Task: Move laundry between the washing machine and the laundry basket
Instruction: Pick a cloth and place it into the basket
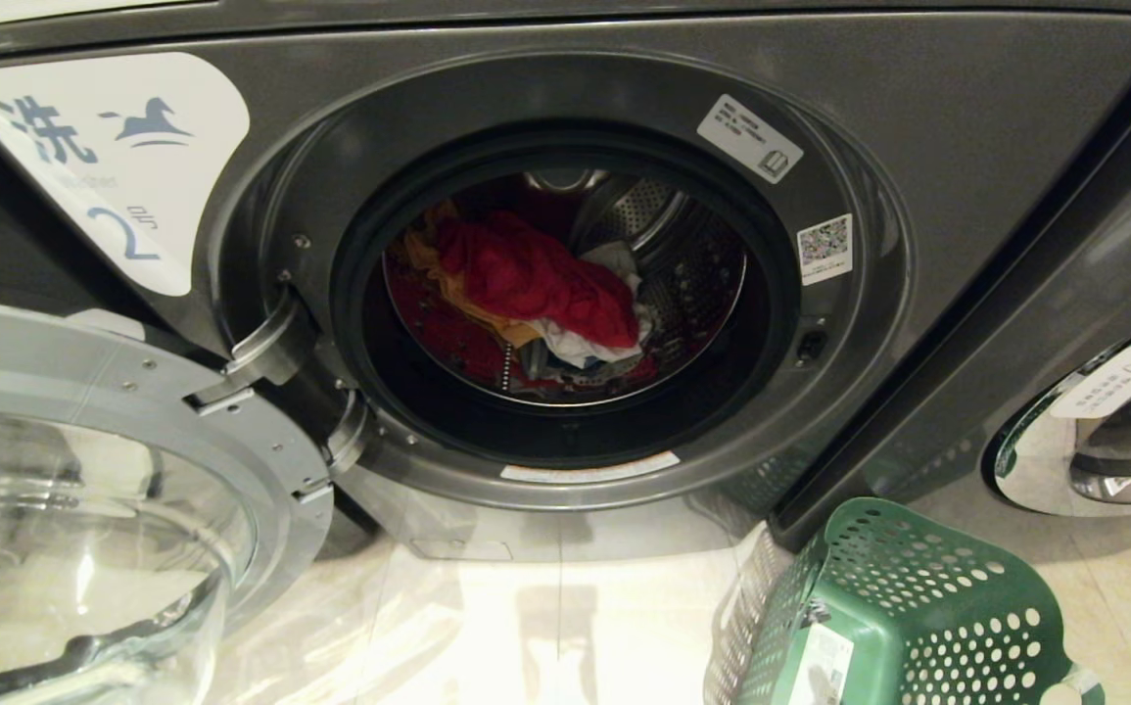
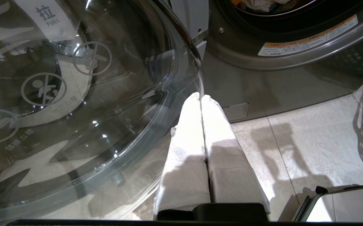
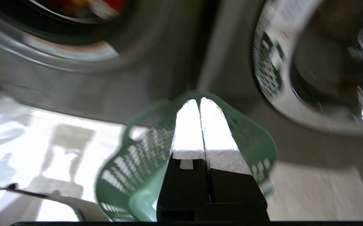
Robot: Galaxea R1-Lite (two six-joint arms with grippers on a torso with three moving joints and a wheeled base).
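Head view shows the washing machine (image 1: 565,294) door swung wide, laundry (image 1: 536,284) reachable, laundry basket (image 1: 908,607) waiting beside; both claws, left gripper (image 2: 200,96) and right gripper (image 3: 199,101), are clenched empty.

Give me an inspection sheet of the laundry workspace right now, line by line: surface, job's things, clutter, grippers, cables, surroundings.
Surface: pale glossy floor tiles, with shadows and glare.
Job's things: washing machine labelled 2, its door swung open; laundry in red, orange-yellow and white piled in the drum; laundry basket, green, on the floor in front of the machine to the right; no laundry seen in the part in view.
Clutter: nothing seen.
Grippers: left gripper shut, empty, beside the open door; right gripper shut, empty, above the basket.
Cables: nothing seen.
Surroundings: neighbouring washer at right, door closed.
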